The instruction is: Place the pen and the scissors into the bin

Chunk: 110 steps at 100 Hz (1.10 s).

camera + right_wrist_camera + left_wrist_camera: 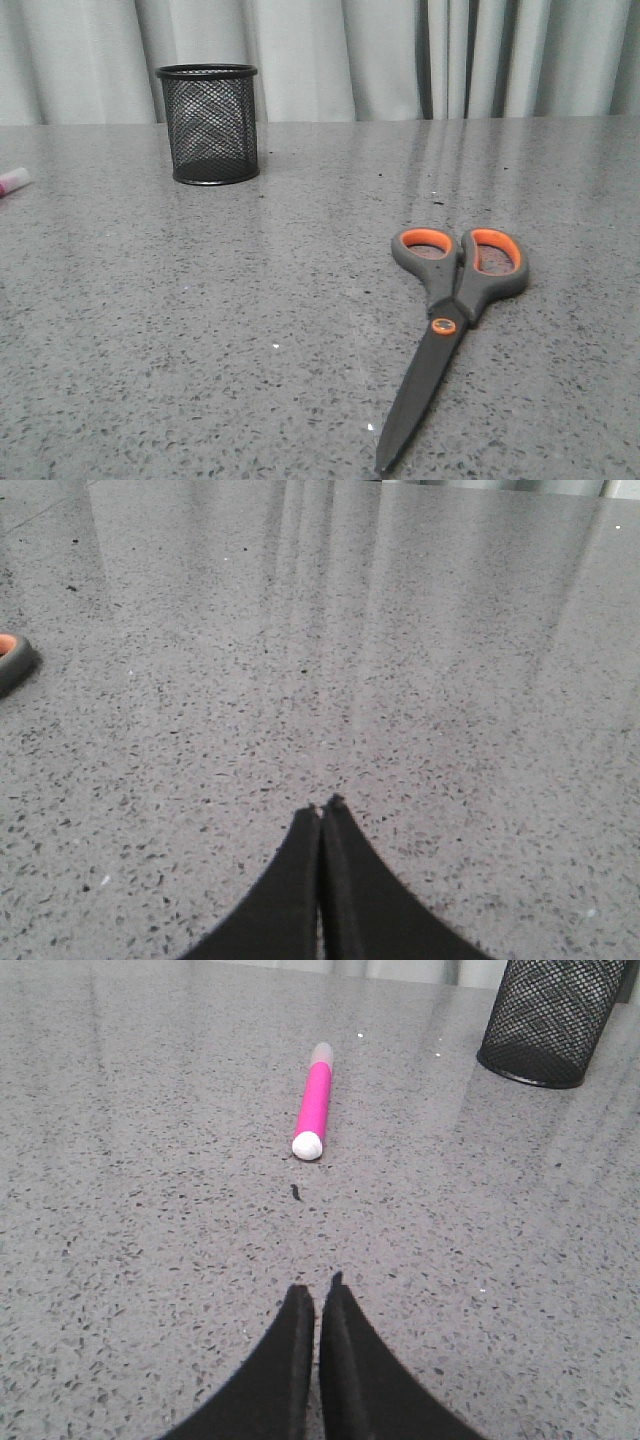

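Only a sliver of the pen (12, 182) reaches the front view, a pale tip with a trace of pink cut off by the left edge, and neither arm appears in that view at all. One handle loop of the scissors (14, 660) is likewise clipped at the edge of the right wrist view, a dark grey curve with a little orange showing. Seen through the left wrist camera, the bin (555, 1018) loses its rim beyond the frame, leaving just the mesh wall and solid base. Both grippers hang low over the speckled grey table (200, 330): the left gripper (318, 1295) has its two black fingers pressed together with nothing between them, and the right gripper (323, 808) is closed the same way, also empty. Lying flat well ahead of the left fingertips, the pen has a magenta body, a rounded white end towards the gripper and a translucent pale cap at the far end, with the black wire-mesh cup standing upright near it, apart from it. From the front, the scissors lie closed on the right part of the table, blades pointing towards the camera, orange-lined loops away from it, orange pivot ring visible, well apart from the bin at the far left by the grey curtain (400, 60).
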{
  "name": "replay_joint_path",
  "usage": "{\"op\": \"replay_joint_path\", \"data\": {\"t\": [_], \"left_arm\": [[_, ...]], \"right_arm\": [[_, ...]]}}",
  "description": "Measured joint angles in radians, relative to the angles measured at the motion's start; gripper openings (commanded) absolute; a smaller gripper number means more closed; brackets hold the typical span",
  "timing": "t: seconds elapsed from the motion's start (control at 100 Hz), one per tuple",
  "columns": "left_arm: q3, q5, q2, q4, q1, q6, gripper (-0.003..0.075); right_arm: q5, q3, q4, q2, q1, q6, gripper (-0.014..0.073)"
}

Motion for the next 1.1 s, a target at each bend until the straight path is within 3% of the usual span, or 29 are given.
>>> {"op": "replay_joint_path", "data": {"t": [0.75,0.82,0.99,1.1], "left_arm": [[0.0,0.0,0.0,0.0,0.0,0.0,-0.0012],[0.0,0.0,0.0,0.0,0.0,0.0,-0.0012],[0.0,0.0,0.0,0.009,0.0,0.0,-0.0012],[0.0,-0.028,0.0,0.005,0.0,0.0,-0.0012]], "right_arm": [[-0.015,0.0,-0.005,0.0,0.0,0.0,-0.0069],[-0.08,0.0,-0.002,0.0,0.0,0.0,-0.0069],[-0.41,0.0,0.083,0.0,0.0,0.0,-0.0069],[-0.48,0.0,0.183,0.0,0.0,0.005,-0.0069]]}}
